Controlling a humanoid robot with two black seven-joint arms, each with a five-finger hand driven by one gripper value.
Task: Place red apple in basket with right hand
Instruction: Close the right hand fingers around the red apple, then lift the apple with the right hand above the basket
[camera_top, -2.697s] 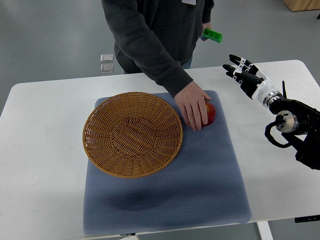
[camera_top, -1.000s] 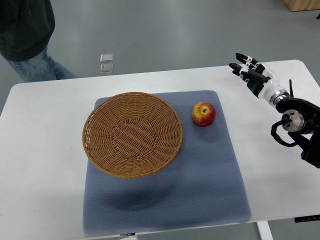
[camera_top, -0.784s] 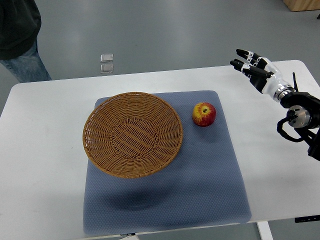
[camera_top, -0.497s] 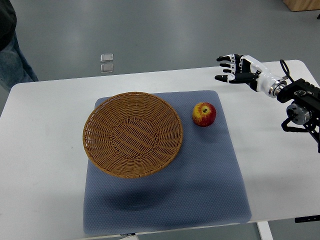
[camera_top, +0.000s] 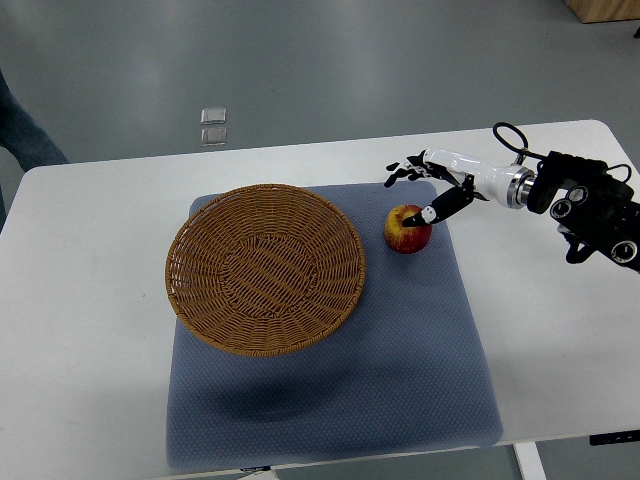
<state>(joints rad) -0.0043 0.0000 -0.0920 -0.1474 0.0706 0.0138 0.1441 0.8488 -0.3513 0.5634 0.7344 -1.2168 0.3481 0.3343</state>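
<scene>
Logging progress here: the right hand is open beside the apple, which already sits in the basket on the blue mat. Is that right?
Not quite. The top view shows the red apple outside the basket, lying on the blue mat to the basket's right. The rest holds: the right hand is open beside the apple, not yet grasping it.

The apple (camera_top: 407, 228) is red with a yellow patch around its stem; the wicker basket (camera_top: 265, 268) is golden brown, woven in ribs; the mat (camera_top: 400, 360) beneath is slate blue with a fine dotted texture; the table (camera_top: 90, 330) is plain white; the right hand (camera_top: 430, 185) is white with black fingers (camera_top: 400, 170); the floor (camera_top: 300, 70) is grey.
</scene>
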